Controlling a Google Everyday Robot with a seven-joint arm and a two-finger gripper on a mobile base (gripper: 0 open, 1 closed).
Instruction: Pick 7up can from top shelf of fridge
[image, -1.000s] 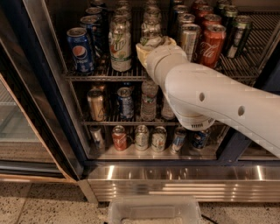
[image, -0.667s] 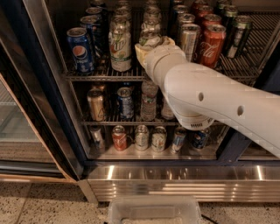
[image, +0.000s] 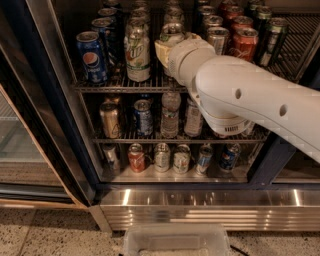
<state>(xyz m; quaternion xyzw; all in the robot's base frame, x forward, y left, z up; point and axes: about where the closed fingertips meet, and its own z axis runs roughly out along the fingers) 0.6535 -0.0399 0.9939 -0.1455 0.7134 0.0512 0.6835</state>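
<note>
The fridge stands open with its dark frame and ribbed steel base. On the top shelf, a wire rack, a whitish 7up can stands at the front of a row of like cans. A second silver-topped can stands right of it. My gripper is at the top shelf at that second can, just right of the front 7up can. My white wrist and arm cover most of the gripper and the can's body.
A blue Pepsi can stands at the shelf's left, red Coca-Cola cans and a dark can at the right. Lower shelves hold more cans and bottles. The glass door hangs open at left. A clear plastic bin sits on the floor.
</note>
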